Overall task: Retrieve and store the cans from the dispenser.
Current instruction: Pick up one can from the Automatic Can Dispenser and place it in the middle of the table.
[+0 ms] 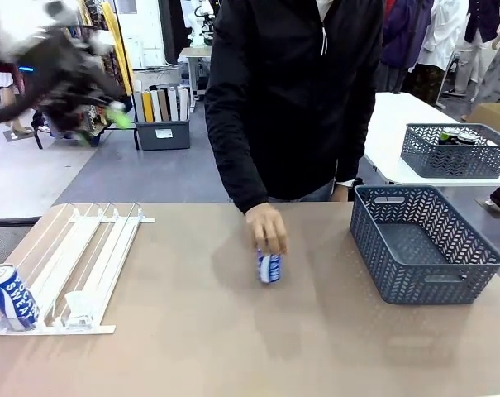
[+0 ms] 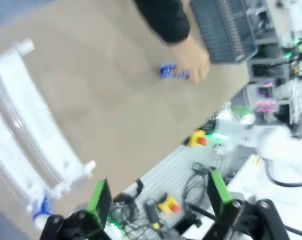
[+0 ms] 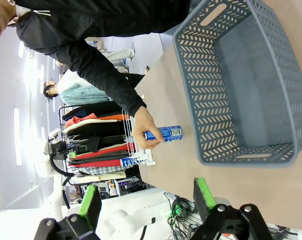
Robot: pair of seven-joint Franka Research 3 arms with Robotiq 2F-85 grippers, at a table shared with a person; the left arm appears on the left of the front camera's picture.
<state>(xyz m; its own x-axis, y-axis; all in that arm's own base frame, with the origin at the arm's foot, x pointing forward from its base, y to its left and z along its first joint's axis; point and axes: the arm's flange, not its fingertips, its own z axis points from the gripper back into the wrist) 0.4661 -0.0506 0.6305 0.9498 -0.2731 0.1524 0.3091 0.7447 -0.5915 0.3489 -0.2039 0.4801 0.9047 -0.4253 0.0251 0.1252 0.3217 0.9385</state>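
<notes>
Tan laminate counter (image 1: 192,356) carries three items of concern.

1. Dispenser (image 1: 84,256): it lies at the near left. Its lanes slope toward the robot's side, so stock rolls down to the clear front stops. One Pocari Sweat can (image 1: 10,296) sits against the stop at the near end of the leftmost lane. The other lanes look unloaded.

2. Mid-counter: a person's hand (image 1: 269,230), reaching from the far side, covers the top of a second blue-and-white can (image 1: 269,268). This can stands on the counter, well apart from the dispenser and left of the blue-grey mesh basket (image 1: 372,240). The grip looks like steadying or presenting the can near the basket; which of the two cannot be told.

3. Basket: it stands at the right with its floor bare, apparently sited there as the store within the right arm's reach.

Left fingers (image 2: 99,197): spread to full width with nothing between them. They are raised high over the near left by the dispenser's near end and are motion-blurred in the front view. Their camera looks down on the lanes and the waiting can.

Right fingers (image 3: 202,192): wide apart and empty, looking over the basket from its right side.

Assessment: storage is at an early stage, with one can in the rack and one in the person's hand. The lane can is the likely next pick. Thin divider rails could catch wide-set fingers, and the person's hand occupies shared space.
</notes>
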